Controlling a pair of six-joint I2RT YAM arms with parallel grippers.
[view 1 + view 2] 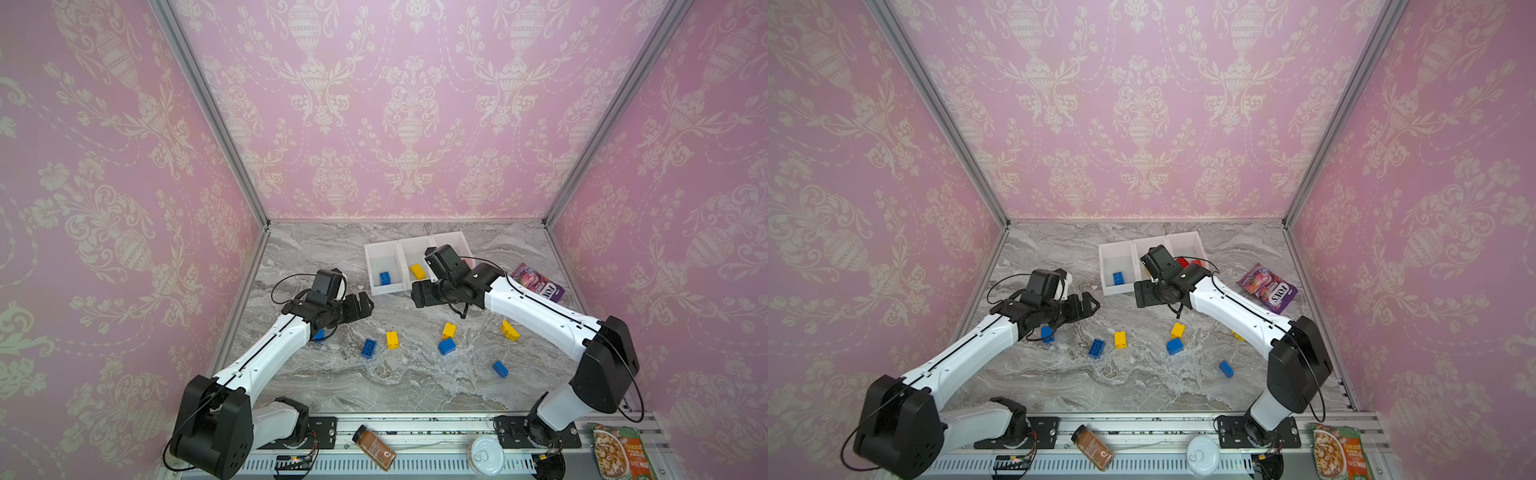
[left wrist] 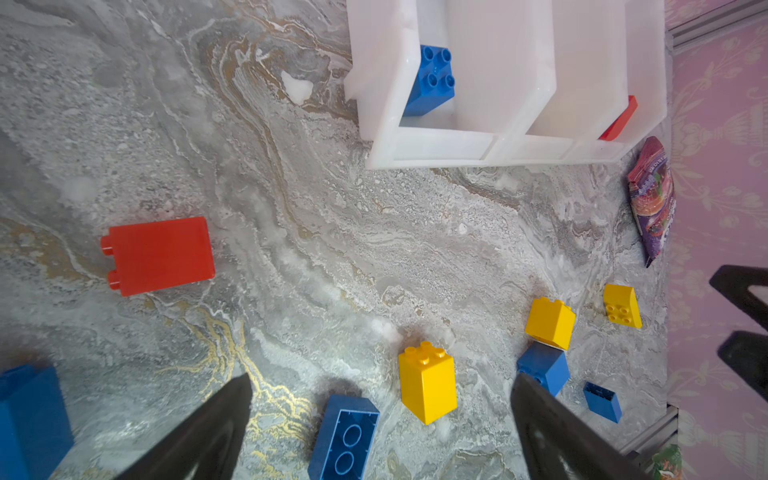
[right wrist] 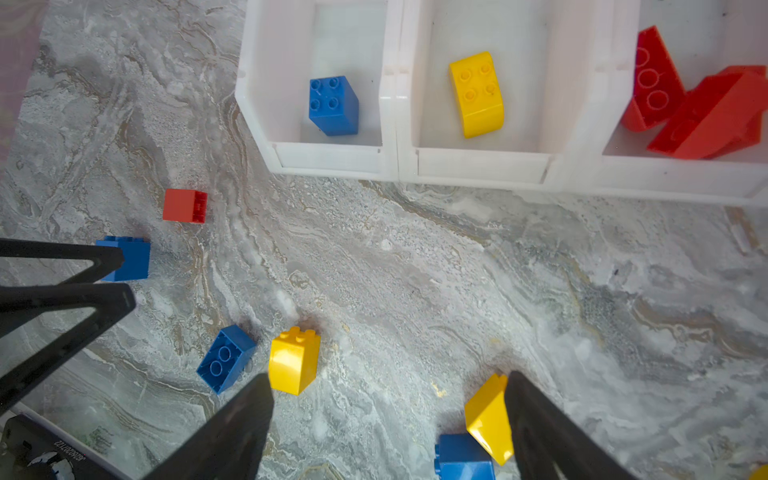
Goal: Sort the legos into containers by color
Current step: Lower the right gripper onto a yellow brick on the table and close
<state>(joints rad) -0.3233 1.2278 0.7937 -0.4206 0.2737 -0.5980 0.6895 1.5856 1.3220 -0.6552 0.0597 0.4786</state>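
Three joined white containers (image 1: 374,266) stand at the back. The left one holds a blue lego (image 3: 333,106), the middle a yellow one (image 3: 478,93), the right red ones (image 3: 706,112). Loose legos lie mid-table: blue (image 1: 368,348), yellow (image 1: 392,339), yellow (image 1: 449,330) against blue (image 1: 447,346), a curved yellow (image 1: 510,331), another blue (image 1: 500,368). A red one (image 2: 160,255) shows in both wrist views. My right gripper (image 1: 417,293) hangs open and empty just before the containers. My left gripper (image 1: 361,305) is open and empty over the table's left.
A purple candy bag (image 1: 538,282) lies right of the containers. One blue brick (image 1: 319,334) sits under my left forearm. On the front rail lie a spice jar (image 1: 374,446), a white-lidded can (image 1: 486,455) and a food packet (image 1: 619,453). Pink walls close three sides.
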